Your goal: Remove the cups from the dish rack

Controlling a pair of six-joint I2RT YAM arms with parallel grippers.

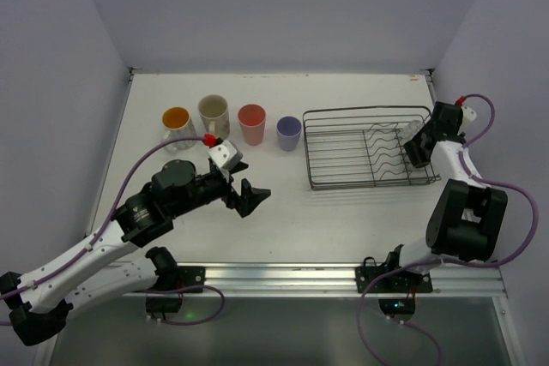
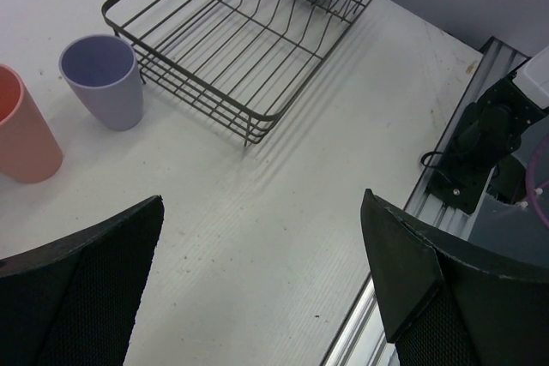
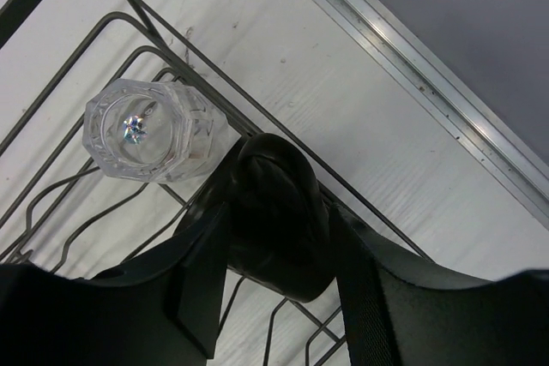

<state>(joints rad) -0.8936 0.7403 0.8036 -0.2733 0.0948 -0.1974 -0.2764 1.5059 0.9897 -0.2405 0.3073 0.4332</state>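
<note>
A white table (image 1: 343, 220) boxed in by plain lavender-grey walls carries the whole job, and 4 cups stand out on it in a row to the left of the dish rack (image 1: 306, 147): the orange-inside cup (image 1: 175, 120), the cream mug (image 1: 214, 113), the salmon cup (image 1: 252, 123) and the lavender cup (image 1: 289, 133), all upright and well apart from the wire. That leaves 2 in the rack, both at its right end. The clear glass (image 3: 146, 130) sits among the wires near the corner; whether it stands or lies on its side is hard to tell. Just beside it is a dark cup (image 3: 273, 203), probably the small brown one. The right gripper (image 1: 420, 150) is down at that end with its fingers (image 3: 202, 280) still closing on either flank of the dark cup, so it is not yet clamped on it, with the cup low among the wires. The left gripper (image 1: 247, 195) hangs over bare table in front of the row, jaws wide apart and holding nothing. The step in hand appears to be pulling out cup 5 of 6. The next move likely calls for a straight lift clear of the rim and dividers without knocking the glass, then a carry to open table.
</note>
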